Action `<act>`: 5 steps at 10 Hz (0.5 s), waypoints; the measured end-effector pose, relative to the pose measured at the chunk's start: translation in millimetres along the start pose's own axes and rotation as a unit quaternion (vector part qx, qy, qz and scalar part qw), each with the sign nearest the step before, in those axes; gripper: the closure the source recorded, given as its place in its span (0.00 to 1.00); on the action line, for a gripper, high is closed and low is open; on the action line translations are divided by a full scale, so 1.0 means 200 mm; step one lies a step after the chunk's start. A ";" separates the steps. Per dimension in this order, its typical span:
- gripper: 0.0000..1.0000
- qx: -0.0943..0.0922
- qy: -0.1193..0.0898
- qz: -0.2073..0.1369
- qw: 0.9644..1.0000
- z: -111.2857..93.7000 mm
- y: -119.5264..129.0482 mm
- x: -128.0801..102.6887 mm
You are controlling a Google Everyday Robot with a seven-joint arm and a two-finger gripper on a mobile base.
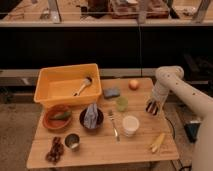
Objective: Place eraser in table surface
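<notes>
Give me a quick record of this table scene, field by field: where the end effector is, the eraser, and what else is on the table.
end effector: low over the table's right edge, right of the green cup
eraser: not clearly visible; may be at the end effector
table: light wooden planks
yellow tub: back left, a brush inside
blue-grey pad: right of the tub
round orange fruit: back right
green cup: centre
white cup: front of the green cup
banana: front right
</notes>
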 end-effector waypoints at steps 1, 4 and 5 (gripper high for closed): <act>1.00 -0.001 0.000 0.000 1.000 0.01 0.00 0.00; 0.91 -0.005 -0.002 -0.001 1.000 0.05 -0.01 -0.02; 0.82 -0.007 -0.003 -0.001 1.000 0.06 -0.01 -0.03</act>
